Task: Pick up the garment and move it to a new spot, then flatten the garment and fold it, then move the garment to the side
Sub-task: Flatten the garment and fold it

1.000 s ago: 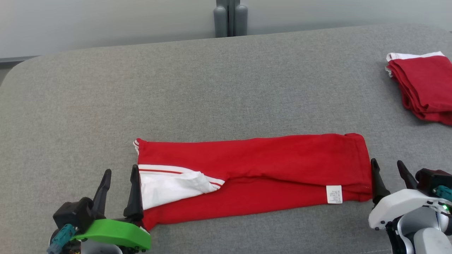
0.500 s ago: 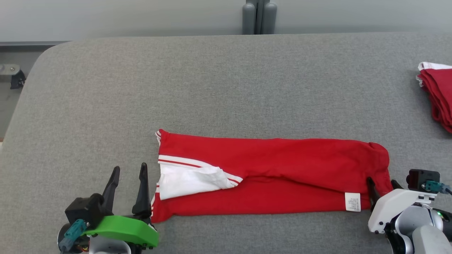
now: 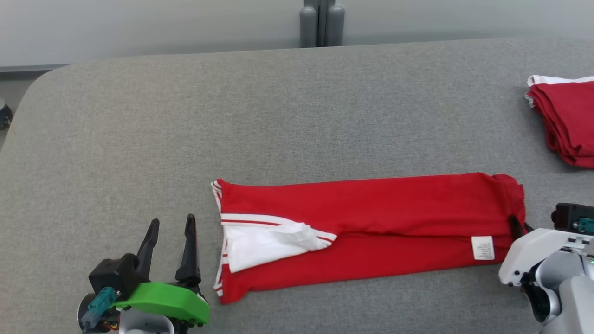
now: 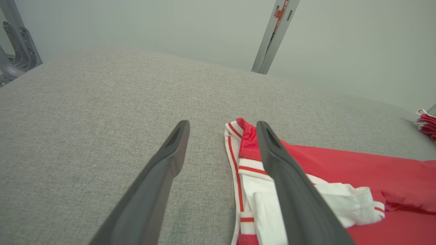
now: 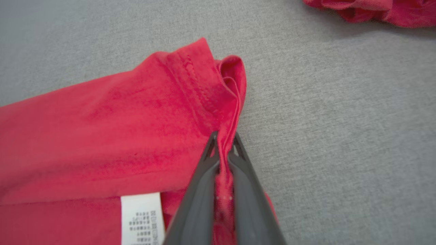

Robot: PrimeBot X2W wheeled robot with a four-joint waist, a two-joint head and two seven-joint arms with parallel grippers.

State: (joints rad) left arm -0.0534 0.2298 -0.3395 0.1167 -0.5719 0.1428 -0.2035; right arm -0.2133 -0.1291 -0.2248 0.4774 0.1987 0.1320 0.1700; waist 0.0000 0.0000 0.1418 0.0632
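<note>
— Right pincer [image 5: 223,144]: how do its jaws stand?
— Closed tight on a pinched ridge of red cloth at the stitched end of the garment [image 3: 394,208], near the white label [image 3: 482,247].
— And the left pincer [image 3: 171,221]?
— Spread wide and holding nothing. It sits just beside the garment's other end, where the red-striped white trim and a white panel [image 3: 264,241] show. One finger crosses that edge in the left wrist view, but I cannot tell whether it touches.
— Where does the garment lie?
— Stretched long across the near middle of the worktop [image 3: 278,116]. It lies flat except for the raised fold at the right pincer.
— What is the surface like?
— Grey woven fabric, even in colour, with a rounded corner at the far left.
— Anything else on it?
— A folded red stack [image 3: 571,120] with a white edge, at the far right, well apart from the garment.
— And the room?
— A plain pale wall [image 3: 139,28] runs behind the worktop, with a grey upright post [image 3: 321,23] at the worktop's far edge. In the left wrist view a grey metal frame [image 4: 17,51] stands at the left.
</note>
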